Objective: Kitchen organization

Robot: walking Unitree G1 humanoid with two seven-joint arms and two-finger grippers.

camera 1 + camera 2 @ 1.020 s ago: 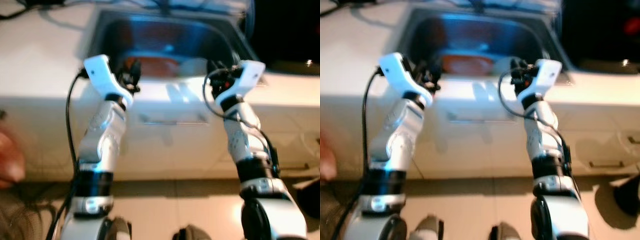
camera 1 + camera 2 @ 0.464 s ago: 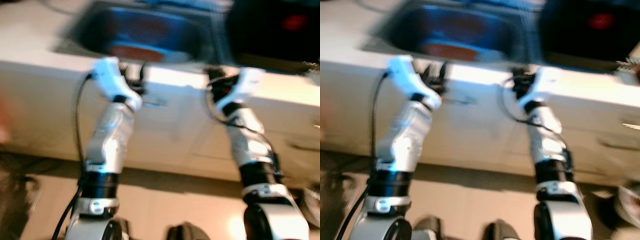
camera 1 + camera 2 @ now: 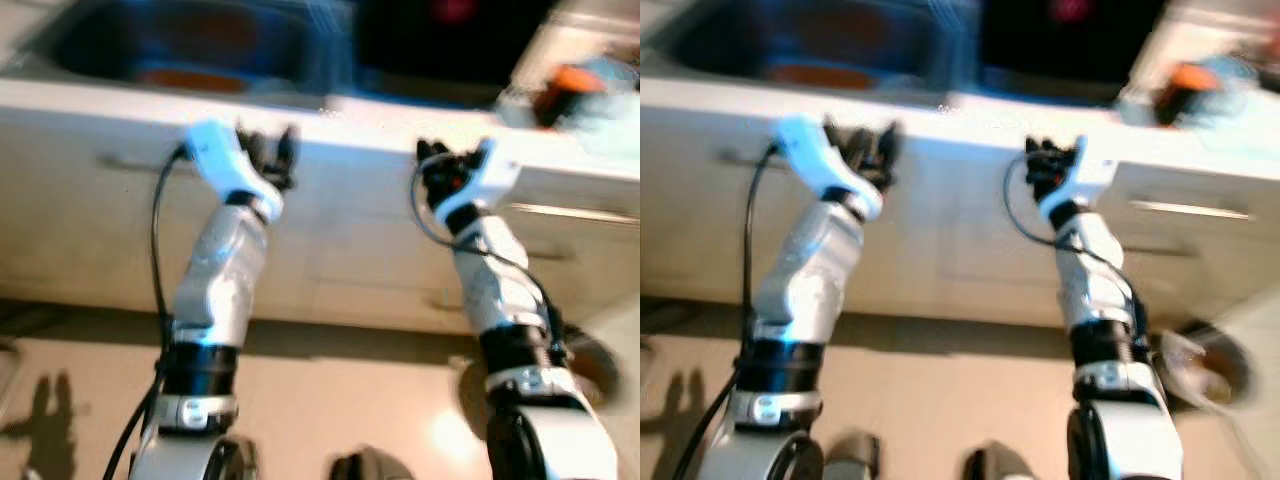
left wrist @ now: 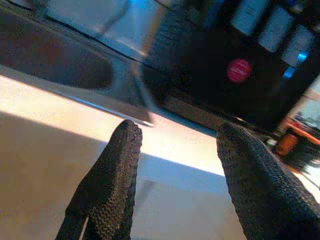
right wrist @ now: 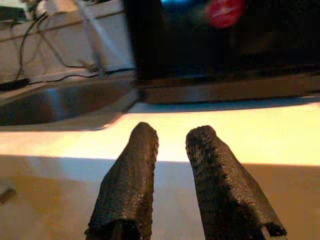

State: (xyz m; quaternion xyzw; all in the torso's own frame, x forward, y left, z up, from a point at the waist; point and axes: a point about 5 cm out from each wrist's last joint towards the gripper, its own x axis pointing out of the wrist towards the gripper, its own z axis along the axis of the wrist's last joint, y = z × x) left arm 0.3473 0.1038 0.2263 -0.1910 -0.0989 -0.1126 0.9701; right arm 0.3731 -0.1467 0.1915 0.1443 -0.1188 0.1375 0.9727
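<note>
Both silver arms are raised before a pale counter (image 3: 970,125), the left gripper (image 3: 868,140) and right gripper (image 3: 1045,160) held near its front edge. A sink (image 3: 790,45) is seen blurred beyond, with cabinet drawers (image 3: 1185,230) below.

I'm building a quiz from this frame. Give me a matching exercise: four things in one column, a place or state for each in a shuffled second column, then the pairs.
1. left gripper
2. right gripper
3. sink
4. orange object

A. on the counter, far right
B. fingers spread wide, nothing between
C. set in the counter, left of the dark boxy appliance
D. fingers narrowly apart, nothing between

Pairs: 1-B, 2-D, 3-C, 4-A
</note>
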